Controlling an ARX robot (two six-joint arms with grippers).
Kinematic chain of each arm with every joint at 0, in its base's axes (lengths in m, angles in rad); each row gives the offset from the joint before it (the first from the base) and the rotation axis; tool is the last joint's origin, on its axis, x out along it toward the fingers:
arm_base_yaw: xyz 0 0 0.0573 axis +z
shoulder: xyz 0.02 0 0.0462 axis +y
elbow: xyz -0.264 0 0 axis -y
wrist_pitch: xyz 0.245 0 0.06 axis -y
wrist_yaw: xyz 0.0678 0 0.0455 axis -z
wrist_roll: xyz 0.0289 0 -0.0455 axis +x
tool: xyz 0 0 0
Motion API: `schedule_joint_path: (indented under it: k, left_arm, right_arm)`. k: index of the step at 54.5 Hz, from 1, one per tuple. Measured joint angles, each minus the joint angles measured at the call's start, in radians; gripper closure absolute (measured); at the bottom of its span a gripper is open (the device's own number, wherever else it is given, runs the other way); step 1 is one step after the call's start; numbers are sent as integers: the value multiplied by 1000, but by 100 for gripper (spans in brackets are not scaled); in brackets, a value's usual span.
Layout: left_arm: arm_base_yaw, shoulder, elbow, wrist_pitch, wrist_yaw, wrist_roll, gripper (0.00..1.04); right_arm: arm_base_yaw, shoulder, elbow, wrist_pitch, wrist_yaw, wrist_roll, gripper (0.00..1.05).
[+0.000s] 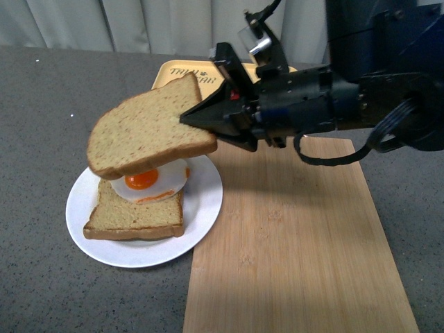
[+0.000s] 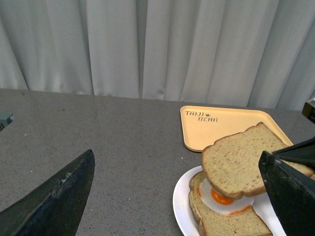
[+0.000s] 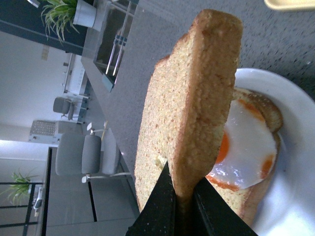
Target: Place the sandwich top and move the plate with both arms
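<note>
1. A pale rectangular bamboo cutting board (image 1: 298, 243) lies flat on a grey speckled tabletop (image 1: 41, 139), its long side running away from the front camera.
2. A yellow rectangular plastic tray (image 2: 231, 125) with dark lettering near one corner sits farther back on the table, close to the curtain.
3. A fried egg with an orange yolk (image 1: 156, 182) lies on a tan-brown wholemeal bread slice (image 1: 132, 220), toward that slice's far edge.
4. A pale grey pleated curtain (image 2: 147, 49) hangs behind the table.
5. The right wrist view shows a grey office chair (image 3: 81, 155) and a green potted plant (image 3: 61, 14) in the room beyond.

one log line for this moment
right pincer: shut on sandwich top, over egg | left pincer: open, empty | plate: on table, ungripped
</note>
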Motion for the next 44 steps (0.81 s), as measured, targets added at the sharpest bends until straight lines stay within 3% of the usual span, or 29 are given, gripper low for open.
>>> schedule_joint_path:
  k: [21,30,44]
  left_arm:
    - [0,0,0,0,0,0,7]
    - [0,0,0,0,0,0,7]
    - [0,0,0,0,0,0,7]
  right_arm:
    - [46,99,65,-84,28,-3,99]
    - [6,45,-31,-73,87,-56,63]
    - [-55,-161,-191,-125,329,-312,18]
